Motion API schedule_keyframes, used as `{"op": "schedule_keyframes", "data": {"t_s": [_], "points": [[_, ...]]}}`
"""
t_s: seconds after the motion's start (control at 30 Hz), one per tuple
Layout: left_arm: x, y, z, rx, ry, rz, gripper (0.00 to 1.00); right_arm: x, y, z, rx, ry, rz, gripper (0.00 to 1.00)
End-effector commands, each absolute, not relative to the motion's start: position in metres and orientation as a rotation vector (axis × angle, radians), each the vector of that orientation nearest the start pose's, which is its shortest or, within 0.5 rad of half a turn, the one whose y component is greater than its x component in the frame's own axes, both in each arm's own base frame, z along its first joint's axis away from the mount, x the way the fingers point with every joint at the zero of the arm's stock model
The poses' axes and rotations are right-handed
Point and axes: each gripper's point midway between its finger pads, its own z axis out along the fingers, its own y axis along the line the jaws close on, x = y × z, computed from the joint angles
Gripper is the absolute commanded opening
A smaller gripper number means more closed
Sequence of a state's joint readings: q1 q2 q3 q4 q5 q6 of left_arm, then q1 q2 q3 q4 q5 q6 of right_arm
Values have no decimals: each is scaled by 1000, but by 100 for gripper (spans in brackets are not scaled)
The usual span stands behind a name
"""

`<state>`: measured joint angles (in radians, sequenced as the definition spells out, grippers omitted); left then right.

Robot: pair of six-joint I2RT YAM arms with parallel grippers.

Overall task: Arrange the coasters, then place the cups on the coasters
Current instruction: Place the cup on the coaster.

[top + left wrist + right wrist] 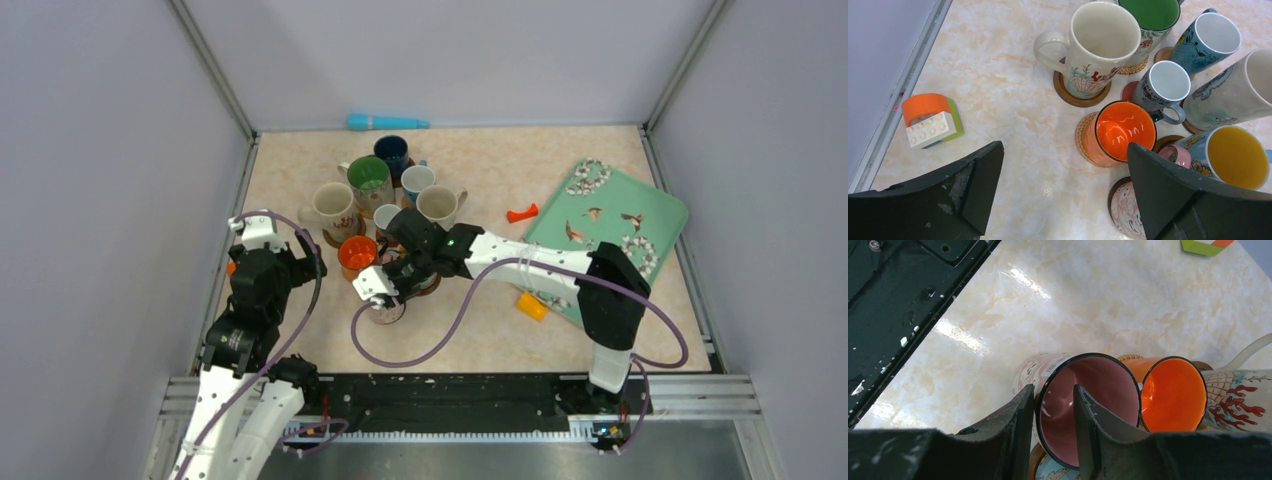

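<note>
**Left jaws gaping over the bench, right jaws parted astride the pink mug's rim.**

Ahead and to the left of the left jaws, a toy block (pixel 930 122) lies on the bench (pixel 1013 70). Those jaws stand wide apart with nothing between them. Ahead and to their right is the cluster of mugs. A cream mug (pixel 1098 45) stands on a dark brown coaster (pixel 1068 95), and nearer the jaws an orange mug (pixel 1125 131) stands on a woven tan coaster (pixel 1083 137). Right beside the orange mug, the pink mug (pixel 1088 405) stands upright on a dark coaster (pixel 1112 192). The right jaws straddle its rim, one finger inside and one outside. There is a clear gap on the inner side, so they sit loose rather than clamped. Well off to the right of the right jaws lies a teal tray (pixel 650 215).
</note>
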<state>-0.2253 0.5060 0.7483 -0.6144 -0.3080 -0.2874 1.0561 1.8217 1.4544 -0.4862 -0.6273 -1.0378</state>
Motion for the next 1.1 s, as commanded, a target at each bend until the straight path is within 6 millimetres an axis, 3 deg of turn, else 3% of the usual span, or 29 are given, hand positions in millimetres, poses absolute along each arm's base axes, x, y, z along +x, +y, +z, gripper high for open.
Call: {"op": "schedule_keyframes", "data": {"t_s": [0.0,0.17,0.37,0.53,0.7,0.77,0.97,1.0,1.03,1.07], "points": [[231,-10,249,-270,1859,-65,99,172,458,188,-2073,800,752,35],[231,-11,249,-270,1858,-66,99,170,455,190,-2075,800,752,41],[230,-12,249,-268,1858,-72,99,164,449,197,-2078,791,765,59],[230,-14,251,-260,1850,-86,99,156,445,218,-2041,774,803,77],[230,-15,251,-254,1849,-97,99,155,442,242,-1962,809,807,79],[230,-16,252,-251,1847,-102,99,161,444,254,-1883,874,809,79],[228,-22,252,-225,1846,-137,99,184,438,289,-1518,1289,849,79],[228,-24,252,-221,1847,-145,99,188,435,294,-1444,1348,851,85],[228,-25,251,-218,1850,-155,99,192,432,298,-1356,1416,862,97],[227,-27,252,-213,1848,-165,99,196,427,301,-1268,1478,865,99]]}}
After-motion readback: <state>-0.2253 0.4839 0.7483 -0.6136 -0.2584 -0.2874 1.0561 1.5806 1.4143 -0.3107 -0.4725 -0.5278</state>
